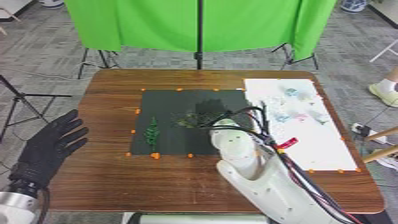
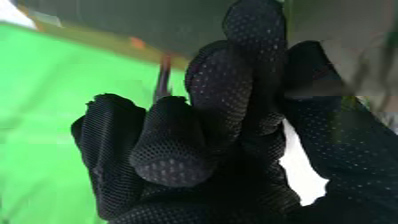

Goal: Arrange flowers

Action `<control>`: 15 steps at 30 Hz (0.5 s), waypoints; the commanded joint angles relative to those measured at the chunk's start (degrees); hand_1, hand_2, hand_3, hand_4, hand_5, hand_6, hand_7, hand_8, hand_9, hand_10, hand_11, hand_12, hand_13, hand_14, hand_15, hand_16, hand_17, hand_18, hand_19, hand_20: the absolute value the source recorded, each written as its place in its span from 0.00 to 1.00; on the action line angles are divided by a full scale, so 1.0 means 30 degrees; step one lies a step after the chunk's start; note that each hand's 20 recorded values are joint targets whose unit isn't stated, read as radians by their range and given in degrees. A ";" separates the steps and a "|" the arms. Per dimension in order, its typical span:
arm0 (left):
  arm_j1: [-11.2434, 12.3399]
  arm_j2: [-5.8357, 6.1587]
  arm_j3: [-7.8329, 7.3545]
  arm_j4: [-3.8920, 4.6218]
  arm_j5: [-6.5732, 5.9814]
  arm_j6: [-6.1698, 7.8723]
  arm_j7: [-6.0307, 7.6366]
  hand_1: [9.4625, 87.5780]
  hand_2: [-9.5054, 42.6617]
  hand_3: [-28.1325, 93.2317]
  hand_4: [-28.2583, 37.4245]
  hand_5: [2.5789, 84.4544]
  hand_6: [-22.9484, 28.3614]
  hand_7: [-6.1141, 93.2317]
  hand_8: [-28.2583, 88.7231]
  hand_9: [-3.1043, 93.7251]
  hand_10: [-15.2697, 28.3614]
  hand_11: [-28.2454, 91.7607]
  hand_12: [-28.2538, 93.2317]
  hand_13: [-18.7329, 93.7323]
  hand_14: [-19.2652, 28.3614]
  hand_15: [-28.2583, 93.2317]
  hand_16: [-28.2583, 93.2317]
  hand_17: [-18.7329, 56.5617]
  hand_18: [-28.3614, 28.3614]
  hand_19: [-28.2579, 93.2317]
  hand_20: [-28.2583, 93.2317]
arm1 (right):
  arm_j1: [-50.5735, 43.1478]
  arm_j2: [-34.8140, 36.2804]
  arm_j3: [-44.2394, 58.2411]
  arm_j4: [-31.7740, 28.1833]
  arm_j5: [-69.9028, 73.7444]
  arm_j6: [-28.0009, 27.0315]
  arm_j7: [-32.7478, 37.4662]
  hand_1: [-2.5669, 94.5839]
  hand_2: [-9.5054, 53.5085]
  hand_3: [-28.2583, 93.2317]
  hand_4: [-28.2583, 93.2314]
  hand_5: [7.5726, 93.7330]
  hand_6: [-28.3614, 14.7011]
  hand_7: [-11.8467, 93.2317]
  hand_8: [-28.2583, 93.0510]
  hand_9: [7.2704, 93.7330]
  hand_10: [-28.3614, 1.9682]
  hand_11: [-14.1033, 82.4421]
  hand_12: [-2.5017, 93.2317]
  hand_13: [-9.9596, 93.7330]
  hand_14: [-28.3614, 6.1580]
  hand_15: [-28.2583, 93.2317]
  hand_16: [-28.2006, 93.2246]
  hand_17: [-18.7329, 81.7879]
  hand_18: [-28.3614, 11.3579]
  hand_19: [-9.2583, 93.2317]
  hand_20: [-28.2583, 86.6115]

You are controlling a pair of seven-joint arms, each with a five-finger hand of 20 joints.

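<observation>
The left robot hand (image 1: 51, 142) is spread at the desk's (image 1: 107, 170) left edge; I can't tell the right robot hand's (image 1: 211, 113) grip above the dark mat (image 1: 164, 102); a green sprig (image 1: 152, 136) lies on the mat's left.

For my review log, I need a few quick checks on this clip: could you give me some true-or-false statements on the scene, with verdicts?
1. The green sprig lies on the dark mat. True.
2. The white sheet is left of the dark mat. False: it lies to the right of it.
3. Orange pieces sit along the dark mat's edge. True.
4. The left robot hand is curled round a flower. False: its fingers are extended and it holds nothing.
5. The cloth behind the table is green. True.
</observation>
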 commanded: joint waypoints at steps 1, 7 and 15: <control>0.0060 0.0015 0.0197 0.0156 0.0012 -0.0356 -0.0322 0.21 0.15 0.82 0.01 0.31 0.50 0.29 0.13 0.24 0.58 0.47 0.34 0.30 0.67 0.59 0.21 0.12 0.84 0.61 0.31 | -0.0375 -0.1611 0.0219 0.0786 0.1149 0.0334 0.0688 0.36 0.10 0.93 0.03 0.95 0.70 0.49 0.10 1.00 0.68 0.67 0.31 0.96 0.69 0.84 0.49 0.78 0.21 1.00 0.81; 0.0151 -0.0043 0.0228 0.0138 -0.0015 -0.0229 -0.0262 0.21 0.15 0.82 0.01 0.31 0.50 0.29 0.13 0.24 0.58 0.47 0.34 0.30 0.67 0.59 0.21 0.12 0.84 0.61 0.31 | -0.0636 -0.2175 0.1573 0.0508 0.2941 0.1190 0.1223 0.28 0.21 0.90 0.02 0.97 0.69 0.46 0.09 1.00 0.68 0.67 0.30 0.97 0.71 0.83 0.49 0.80 0.22 1.00 0.80; 0.0340 -0.0239 0.0114 0.0056 -0.0001 -0.0118 -0.0090 0.21 0.15 0.82 0.01 0.31 0.50 0.29 0.13 0.24 0.58 0.47 0.34 0.30 0.67 0.59 0.21 0.12 0.84 0.61 0.31 | -0.0500 -0.1096 0.2573 -0.0364 0.3138 -0.0313 0.1529 0.25 0.26 0.89 0.02 0.97 0.67 0.44 0.10 1.00 0.65 0.66 0.29 0.97 0.69 0.82 0.50 0.80 0.21 1.00 0.81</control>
